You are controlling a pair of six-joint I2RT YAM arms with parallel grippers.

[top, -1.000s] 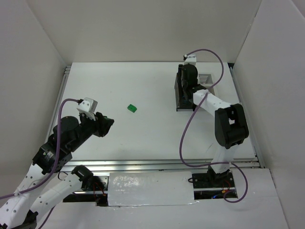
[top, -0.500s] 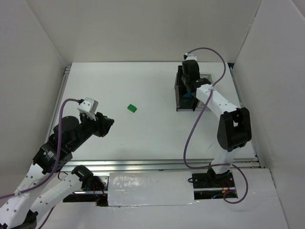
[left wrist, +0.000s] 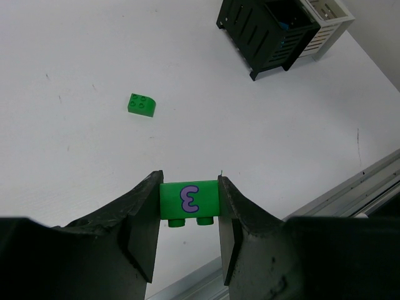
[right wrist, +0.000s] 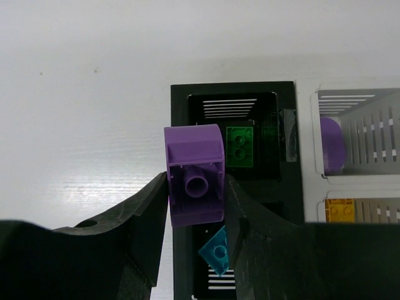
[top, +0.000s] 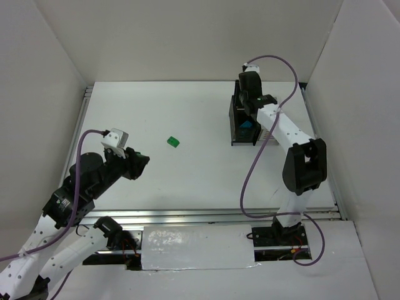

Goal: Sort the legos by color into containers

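Note:
My left gripper (top: 142,161) is shut on a green brick (left wrist: 189,200) with a purple mark and holds it above the table at the left. A second green brick (top: 173,142) lies loose on the table and also shows in the left wrist view (left wrist: 142,104). My right gripper (right wrist: 195,195) is shut on a purple brick (right wrist: 194,159) above the black bins (right wrist: 180,106). The far black bin holds a green brick (right wrist: 239,147); the near one holds a teal brick (right wrist: 215,250). The white bins (right wrist: 309,125) hold a purple brick (right wrist: 331,144) and a yellow-orange brick (right wrist: 340,209).
The block of bins (top: 234,128) stands at the back right of the table, under my right arm (top: 284,128). White walls close in the table on the left, back and right. A metal rail (top: 212,215) runs along the near edge.
My right wrist has shifted back over the black bins and the arm has straightened, uncovering the teal brick in the near black bin. The left arm and the loose green brick have not moved.

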